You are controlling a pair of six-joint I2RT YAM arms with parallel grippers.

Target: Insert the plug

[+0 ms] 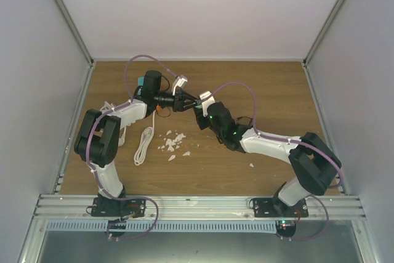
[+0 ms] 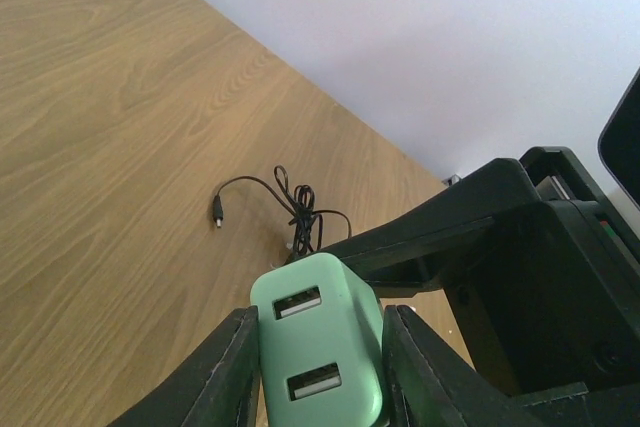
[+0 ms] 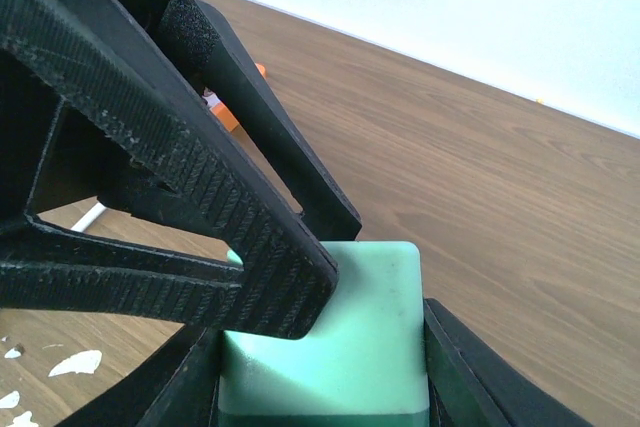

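Nearest me, a white cable (image 1: 143,146) lay coiled on the table (image 1: 271,84), left side, w/ white scraps (image 1: 173,142) beside it. It sat untouched, prob. waiting its turn. Mid-table, up in the air, was the green charger (image 2: 318,347). The right gripper (image 3: 325,377) clamped its body, and the left gripper (image 2: 320,322) sat narrow, fingers (image 2: 225,367) against both sides, ports (image 2: 298,302) facing its camera. It looked like a hand-over or steadying hold, to keep the ports reachable. To the right, a black cable (image 2: 295,209) w/ a small plug lay loose. Which plug was meant, couldn't tell.
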